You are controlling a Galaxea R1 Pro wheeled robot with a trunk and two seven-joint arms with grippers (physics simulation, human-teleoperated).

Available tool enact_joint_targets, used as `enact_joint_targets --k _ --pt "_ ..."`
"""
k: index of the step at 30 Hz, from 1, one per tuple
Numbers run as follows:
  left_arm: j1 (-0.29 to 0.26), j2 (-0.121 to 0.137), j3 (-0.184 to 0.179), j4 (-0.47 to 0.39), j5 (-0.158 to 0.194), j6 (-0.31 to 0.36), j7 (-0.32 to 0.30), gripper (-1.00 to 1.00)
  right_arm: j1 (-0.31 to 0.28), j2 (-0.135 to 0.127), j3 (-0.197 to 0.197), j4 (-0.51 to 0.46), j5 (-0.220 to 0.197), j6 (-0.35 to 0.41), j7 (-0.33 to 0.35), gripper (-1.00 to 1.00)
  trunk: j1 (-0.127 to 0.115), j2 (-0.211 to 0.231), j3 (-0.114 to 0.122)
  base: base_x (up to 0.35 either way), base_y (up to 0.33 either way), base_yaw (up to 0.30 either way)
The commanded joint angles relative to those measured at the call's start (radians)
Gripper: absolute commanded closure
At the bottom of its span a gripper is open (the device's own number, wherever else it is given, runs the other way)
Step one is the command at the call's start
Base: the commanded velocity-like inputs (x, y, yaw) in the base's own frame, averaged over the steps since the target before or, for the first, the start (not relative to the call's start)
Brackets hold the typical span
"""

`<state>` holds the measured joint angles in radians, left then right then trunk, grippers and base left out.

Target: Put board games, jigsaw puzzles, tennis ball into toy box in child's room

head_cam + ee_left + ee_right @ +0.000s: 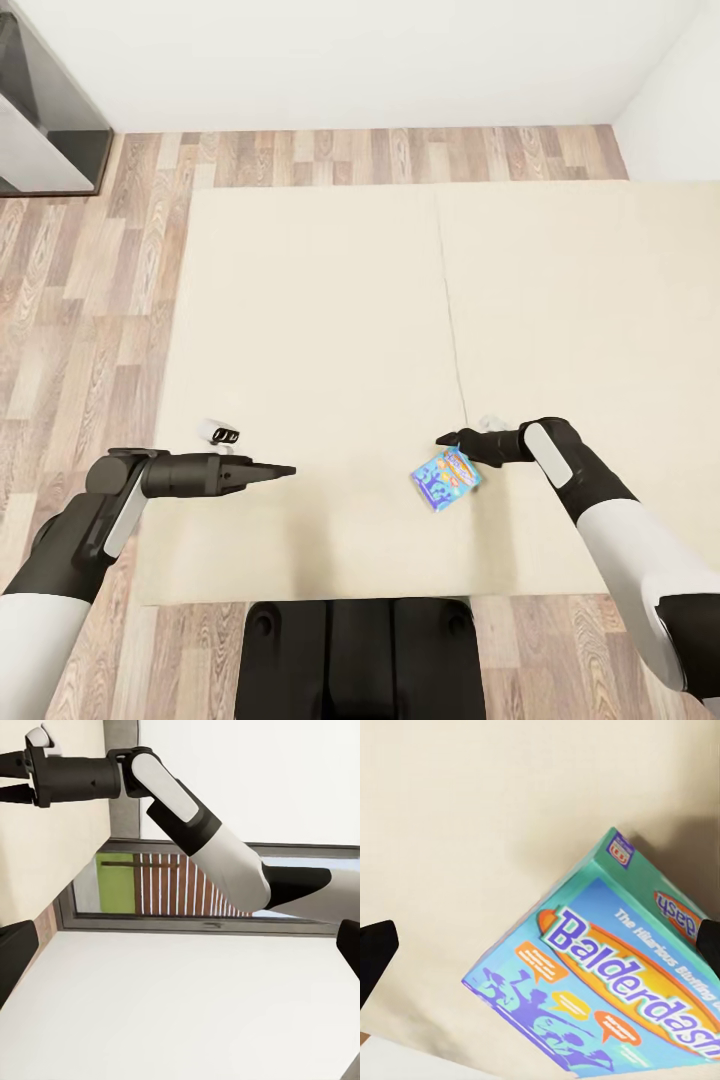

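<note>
Teal Balderdash board game (pixel 446 478) hangs tilted over the bed (pixel 330 300), pinched by right gripper (pixel 452 441) for carrying; left gripper (pixel 283 469) wide open, empty.

Matt cream cloth bed (pixel 330 330), glossy printed cardboard board game (pixel 446 478), grained wood-plank floor (pixel 90 300).
</note>
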<state>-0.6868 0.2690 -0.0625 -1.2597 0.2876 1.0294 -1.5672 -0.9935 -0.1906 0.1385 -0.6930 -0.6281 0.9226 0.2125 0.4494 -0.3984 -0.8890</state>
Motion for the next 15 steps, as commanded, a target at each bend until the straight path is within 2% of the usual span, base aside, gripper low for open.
enact_joint_targets --k 1,15 --pt "0.0 0.001 -0.002 0.0 0.001 0.011 -0.004 -1.0 -0.001 -0.002 0.003 0.0 0.01 0.002 0.01 -1.0 0.001 -0.002 -0.001 0.0 0.005 0.0" --pt "0.0 0.001 -0.002 0.0 0.001 0.011 -0.004 -1.0 -0.001 -0.003 0.003 0.0 0.01 0.002 0.01 -1.0 0.001 -0.002 -0.001 0.0 0.001 0.0"
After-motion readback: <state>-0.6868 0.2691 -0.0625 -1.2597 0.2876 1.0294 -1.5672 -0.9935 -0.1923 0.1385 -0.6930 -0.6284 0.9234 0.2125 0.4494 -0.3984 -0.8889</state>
